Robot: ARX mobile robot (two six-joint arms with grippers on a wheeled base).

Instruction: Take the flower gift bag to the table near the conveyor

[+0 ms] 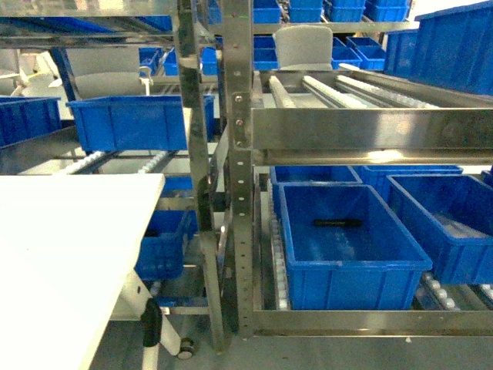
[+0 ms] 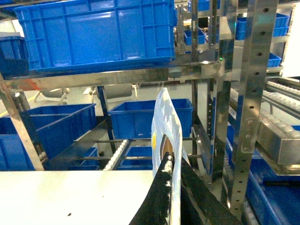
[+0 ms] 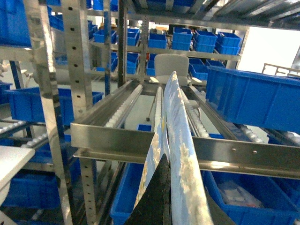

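The flower gift bag (image 2: 165,122) is pale blue with white and yellow print and stands edge-on in the left wrist view. My left gripper (image 2: 172,171) is shut on it, just past the right end of the white table (image 2: 70,197). In the right wrist view the flower gift bag (image 3: 180,136) rises edge-on from my right gripper (image 3: 169,164), which is shut on it in front of the conveyor (image 3: 124,105) with its roller tracks. The head view shows the table (image 1: 69,247) and the conveyor (image 1: 339,89). The bag and both grippers are out of that view.
A steel rack post (image 1: 235,154) stands between the table and the rack. Blue bins (image 1: 347,247) sit on the lower level, one holding a black object (image 1: 337,223). A large blue bin (image 2: 98,33) rests on a shelf above the table's far edge. Roller track (image 2: 119,154) lies behind the table.
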